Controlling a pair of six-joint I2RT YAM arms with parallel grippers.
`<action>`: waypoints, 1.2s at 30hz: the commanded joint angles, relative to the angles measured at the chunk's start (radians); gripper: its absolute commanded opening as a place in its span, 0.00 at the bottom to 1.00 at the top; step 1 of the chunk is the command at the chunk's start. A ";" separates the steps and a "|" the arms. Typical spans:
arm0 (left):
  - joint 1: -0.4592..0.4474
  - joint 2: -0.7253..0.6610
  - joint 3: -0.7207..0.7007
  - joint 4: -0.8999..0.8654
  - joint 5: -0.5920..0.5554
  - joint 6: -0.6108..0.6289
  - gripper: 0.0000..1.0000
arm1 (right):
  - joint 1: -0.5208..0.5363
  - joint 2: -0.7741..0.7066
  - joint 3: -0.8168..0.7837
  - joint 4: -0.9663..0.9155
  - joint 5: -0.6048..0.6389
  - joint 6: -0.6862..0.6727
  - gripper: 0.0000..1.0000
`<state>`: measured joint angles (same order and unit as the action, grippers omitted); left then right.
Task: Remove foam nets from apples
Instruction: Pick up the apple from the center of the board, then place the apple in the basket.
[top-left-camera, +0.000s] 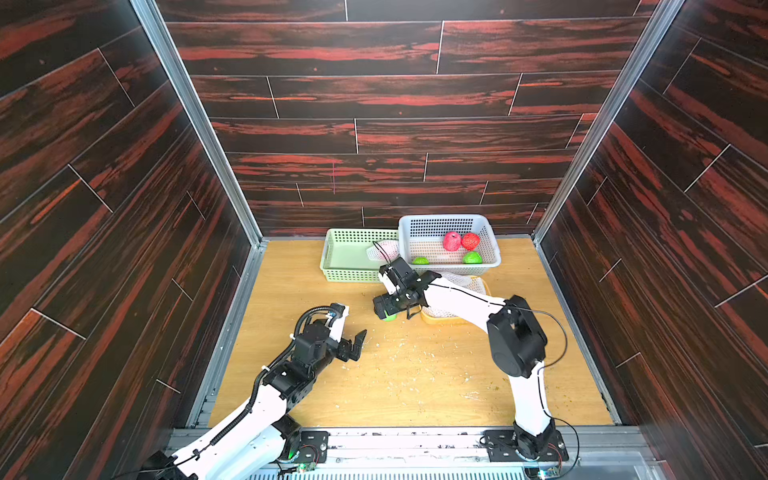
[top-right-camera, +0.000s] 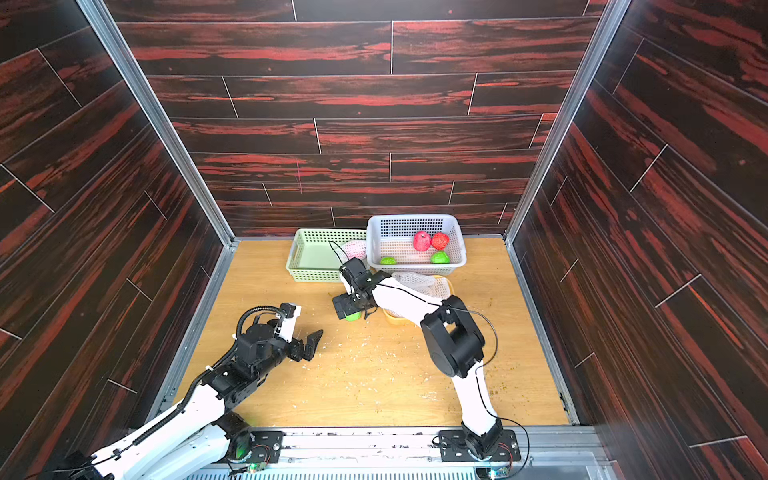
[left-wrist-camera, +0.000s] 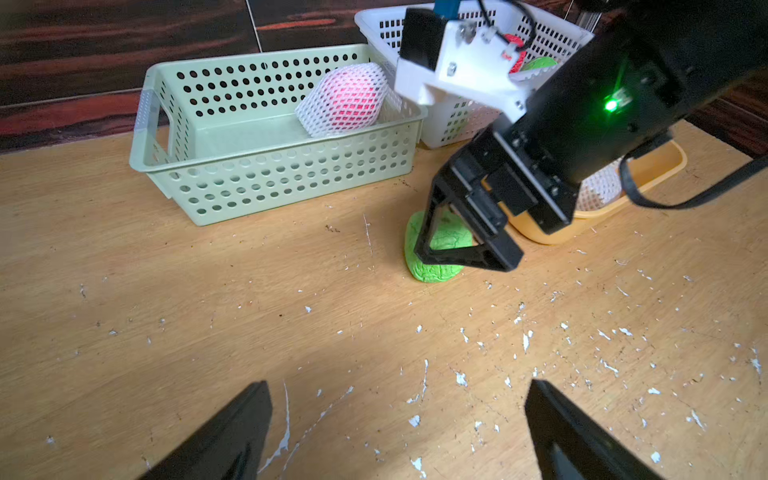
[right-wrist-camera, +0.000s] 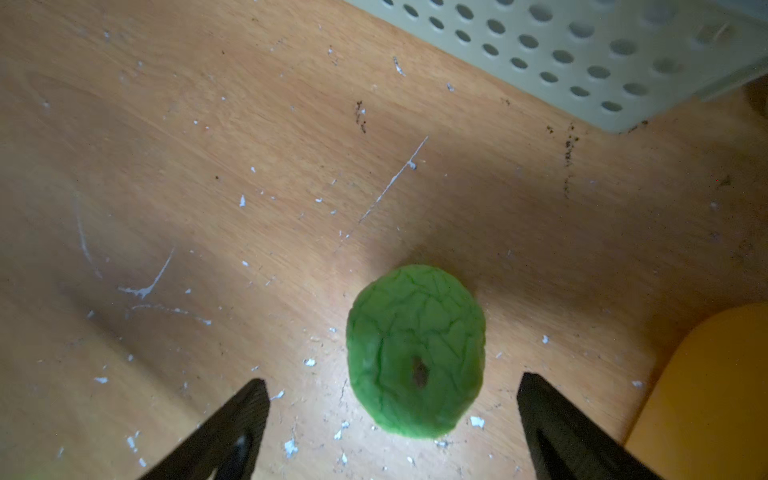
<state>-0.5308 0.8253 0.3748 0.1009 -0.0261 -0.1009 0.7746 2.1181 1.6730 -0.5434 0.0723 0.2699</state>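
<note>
Green apple (right-wrist-camera: 415, 332), dimpled end toward wide-spread right gripper (right-wrist-camera: 391, 379)

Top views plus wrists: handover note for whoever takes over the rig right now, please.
Left gripper: open, empty, over the table.
Right gripper: open, jaws standing either side of the bare green apple that lies on the table; not gripping it.
White basket: four apples, two red and two green, all look bare.
Green basket: one red apple in its foam net.
Yellow tray: loose nets.
Done: five apples bare.
Left: probably put the table apple in the white basket, then strip the netted one.
</note>
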 joint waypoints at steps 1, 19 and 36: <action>0.003 0.004 -0.008 0.042 0.049 0.007 1.00 | 0.005 0.082 0.041 -0.062 0.005 0.018 0.94; 0.005 0.092 0.017 0.153 -0.018 0.039 1.00 | -0.076 -0.105 -0.110 0.226 -0.246 -0.071 0.38; 0.133 0.321 0.177 0.382 0.188 0.021 1.00 | -0.372 -0.234 0.004 0.317 -0.472 -0.043 0.30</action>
<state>-0.4107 1.1053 0.5148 0.4179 0.1009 -0.0711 0.4427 1.8523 1.6390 -0.2344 -0.3584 0.2077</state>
